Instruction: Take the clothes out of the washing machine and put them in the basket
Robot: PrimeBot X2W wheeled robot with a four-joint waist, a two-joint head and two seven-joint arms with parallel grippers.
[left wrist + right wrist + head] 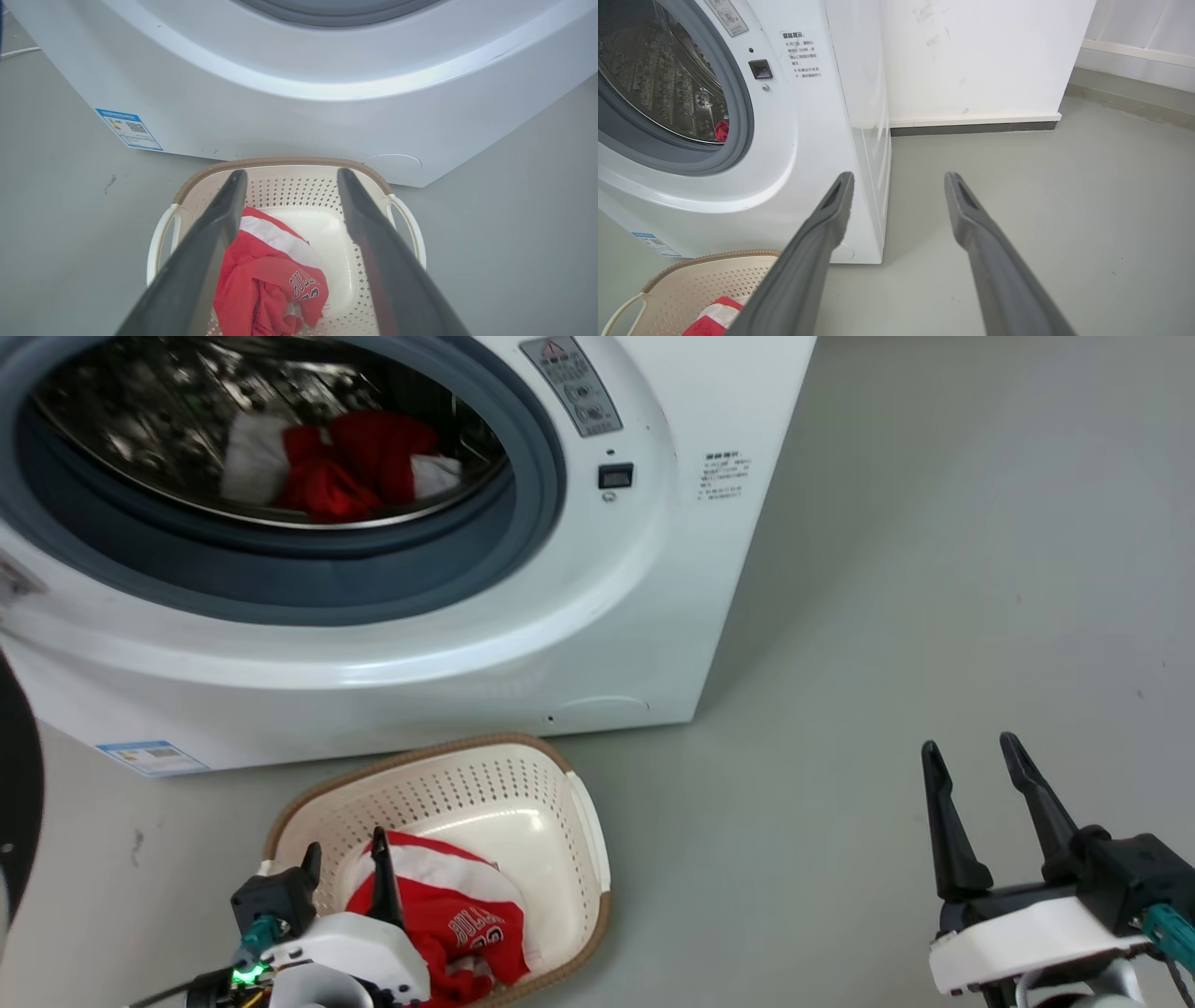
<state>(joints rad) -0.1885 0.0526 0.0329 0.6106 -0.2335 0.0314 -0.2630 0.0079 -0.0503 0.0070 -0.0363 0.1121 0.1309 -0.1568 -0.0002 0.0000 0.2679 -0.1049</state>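
Grey-green smooth floor (934, 569), pale wall behind in the right wrist view. Large white front-loading washing machine (607, 616) stands at far left, its round grey-rimmed porthole (537, 513) clear of any door, so the way into the perforated steel drum (140, 420) is unobstructed. Cream oval perforated plastic basket (485, 743) with a brown woven-look rim sits on the floor just in front of the machine's base, below the porthole. One soft red-and-white jersey (457, 915) with printed lettering lies crumpled in the near-left part of the basket. A heap of soft red and white clothes (345, 467) lies at the bottom of the drum, its long axis running left to right along the lower curve. Left gripper (345, 840): fingers spread, nothing between them, hanging over the basket's near-left side above the jersey; the left wrist view shows cloth below the fingers rather than pinched between them. Right gripper (969, 744): fingers also spread and empty, over bare floor at near right, well apart from the machine. Key relation: the heap lies straight ahead of and above the left gripper, almost in line with its fingers, but far to the left of and above the right gripper. Judgement: left arm is the nearer one. Its reach would go up and forward over the porthole's lower rim, fingers closing across the heap's long axis.
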